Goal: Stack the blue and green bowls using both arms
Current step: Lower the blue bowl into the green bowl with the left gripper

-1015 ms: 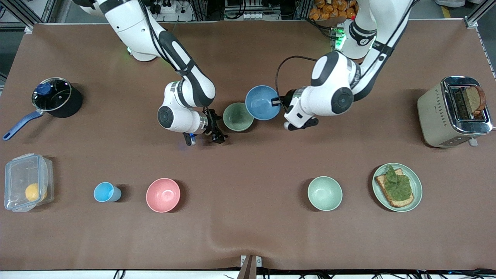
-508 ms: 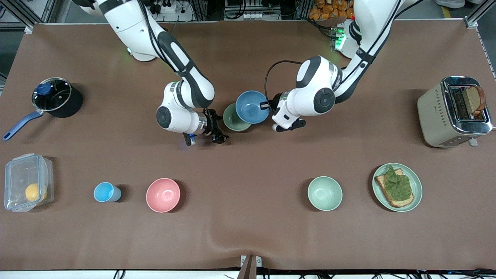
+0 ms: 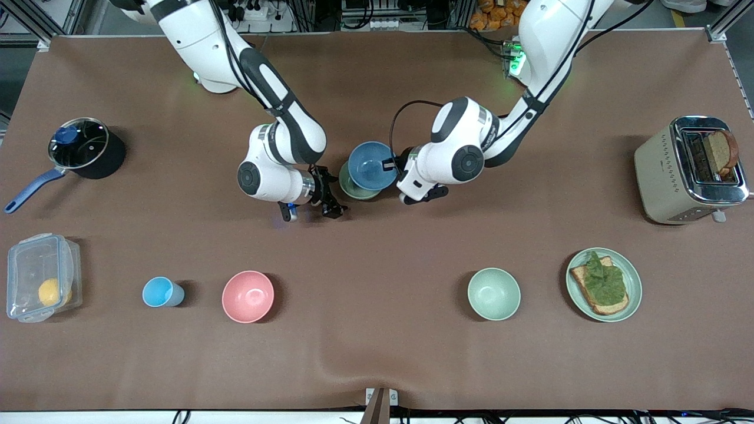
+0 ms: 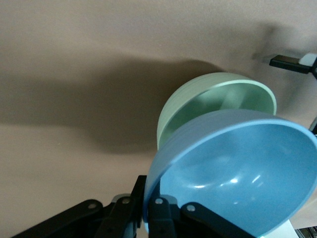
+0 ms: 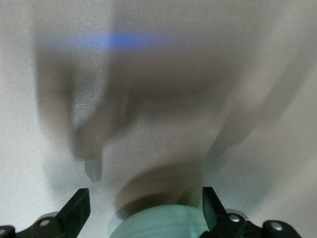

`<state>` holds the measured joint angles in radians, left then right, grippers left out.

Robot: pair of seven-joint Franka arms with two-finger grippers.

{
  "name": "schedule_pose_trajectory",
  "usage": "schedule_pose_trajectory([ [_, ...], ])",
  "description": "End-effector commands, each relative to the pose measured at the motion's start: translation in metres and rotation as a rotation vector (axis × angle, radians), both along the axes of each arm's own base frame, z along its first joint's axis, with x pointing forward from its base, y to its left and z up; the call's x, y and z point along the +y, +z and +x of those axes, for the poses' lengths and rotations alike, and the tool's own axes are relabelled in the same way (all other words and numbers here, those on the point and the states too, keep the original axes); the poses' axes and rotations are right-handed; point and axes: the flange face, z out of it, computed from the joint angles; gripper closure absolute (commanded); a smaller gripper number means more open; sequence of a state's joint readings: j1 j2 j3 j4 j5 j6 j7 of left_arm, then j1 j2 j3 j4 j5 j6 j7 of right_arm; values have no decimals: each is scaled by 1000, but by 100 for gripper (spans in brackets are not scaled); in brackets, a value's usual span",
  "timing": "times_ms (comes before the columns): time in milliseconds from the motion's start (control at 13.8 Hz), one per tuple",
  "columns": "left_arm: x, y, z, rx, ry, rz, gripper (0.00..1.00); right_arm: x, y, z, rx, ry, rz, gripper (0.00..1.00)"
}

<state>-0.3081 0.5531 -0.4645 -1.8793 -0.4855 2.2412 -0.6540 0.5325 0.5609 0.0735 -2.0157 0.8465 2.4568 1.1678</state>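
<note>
White arms (image 3: 283,138), black joints, cables

**Glossy bowls, brushed metal**

The blue bowl (image 3: 370,165) and green bowl (image 4: 218,101) looked smooth, glossy plastic. The table (image 3: 377,353) wore a brown, faintly rumpled cloth. The toaster (image 3: 689,169) showed shiny metal; the box (image 3: 39,277) was clear plastic.

bowls: 4 – blue bowl (image 3: 369,165), green bowl (image 3: 349,187), 2nd green (image 3: 493,293), pink (image 3: 248,296)
cups: 1 (image 3: 161,292)
plates: 1 (image 3: 633,277)
toasters: 1 (image 3: 683,171)
pots: 1 (image 3: 88,154)
boxes: 1 (image 3: 40,277)
</note>
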Motion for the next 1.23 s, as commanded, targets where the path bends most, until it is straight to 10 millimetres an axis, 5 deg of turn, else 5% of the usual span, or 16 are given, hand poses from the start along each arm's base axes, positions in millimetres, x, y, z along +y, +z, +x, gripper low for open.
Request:
schedule_pose_trajectory([
  [0,-13,-3,12,-9,13,5,100,-2,3,-2,0,-6,23,0],
  [435,-26,-9,12,-31,-9,27,100,-1,3,-3,-1,-1,24,0],
  [508,-24,-11,14,-32,-9,31,44,-1,3,-3,-1,-1,24,0],
  [580,-24,-12,13,-30,-9,31,0,-1,2,-3,-1,-1,23,0],
  [1015,-20,8,18,-32,-17,31,0,-1,2,-3,-3,2,23,0],
  [1160,-12,34,23,-30,-22,40,0,-3,5,-2,-13,27,30,0],
])
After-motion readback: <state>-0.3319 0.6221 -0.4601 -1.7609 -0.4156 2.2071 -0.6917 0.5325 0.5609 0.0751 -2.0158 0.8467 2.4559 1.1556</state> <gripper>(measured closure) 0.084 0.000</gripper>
